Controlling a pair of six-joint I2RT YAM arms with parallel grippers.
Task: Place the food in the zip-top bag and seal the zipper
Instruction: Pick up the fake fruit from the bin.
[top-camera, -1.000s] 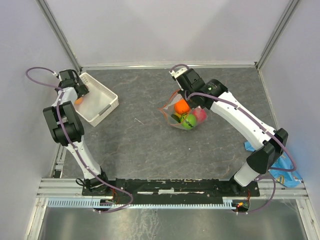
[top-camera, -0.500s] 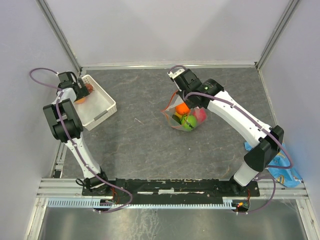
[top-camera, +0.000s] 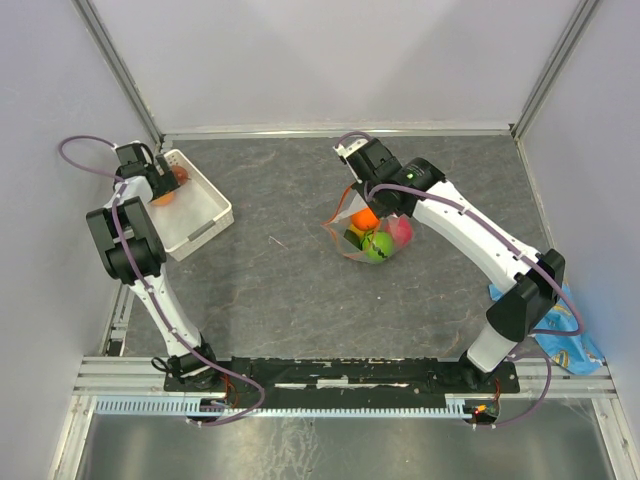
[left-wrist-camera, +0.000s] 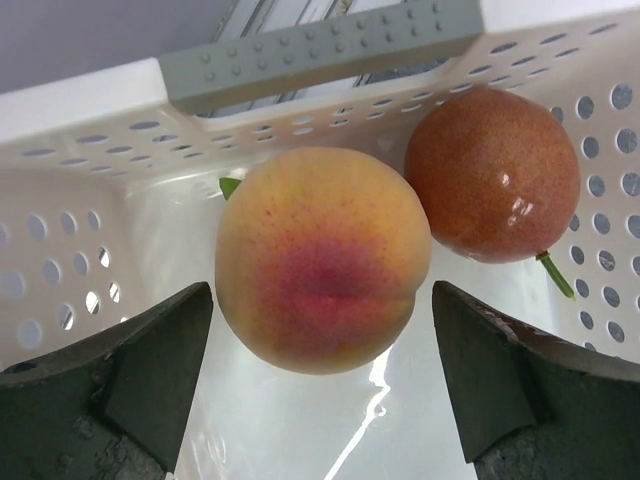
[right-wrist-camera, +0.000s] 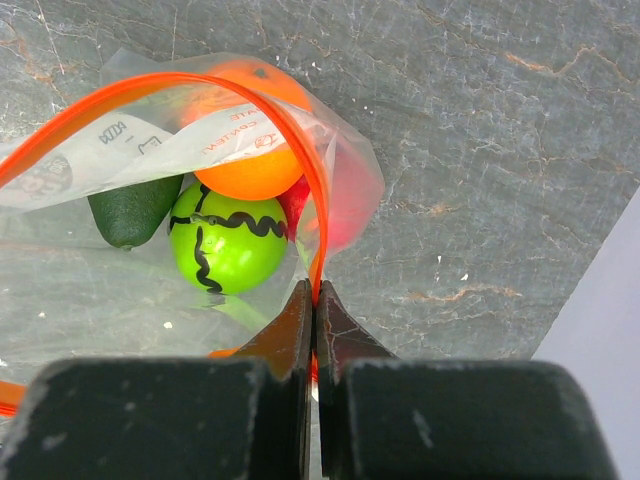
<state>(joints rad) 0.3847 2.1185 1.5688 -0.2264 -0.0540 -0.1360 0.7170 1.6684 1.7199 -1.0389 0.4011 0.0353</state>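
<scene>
The clear zip-top bag (top-camera: 365, 232) lies mid-table holding an orange fruit (right-wrist-camera: 245, 165), a lime green ball (right-wrist-camera: 228, 245), a dark green piece (right-wrist-camera: 133, 213) and a pink-red piece (right-wrist-camera: 345, 205). My right gripper (right-wrist-camera: 316, 296) is shut on the bag's orange-red zipper strip (right-wrist-camera: 297, 150), holding the mouth open. My left gripper (left-wrist-camera: 322, 330) is open over the white perforated basket (top-camera: 200, 215), its fingers on either side of a peach (left-wrist-camera: 322, 258) without touching it. A brown-red fruit (left-wrist-camera: 492, 175) lies beside the peach in the basket.
The basket stands at the far left against the wall. A blue patterned cloth (top-camera: 565, 330) lies at the right edge by the right arm's base. Grey walls and metal posts close in the table on three sides.
The left gripper has moved a little toward the far corner of the basket, and the basket has shifted left. The right gripper has moved slightly left, still holding the zipper.
</scene>
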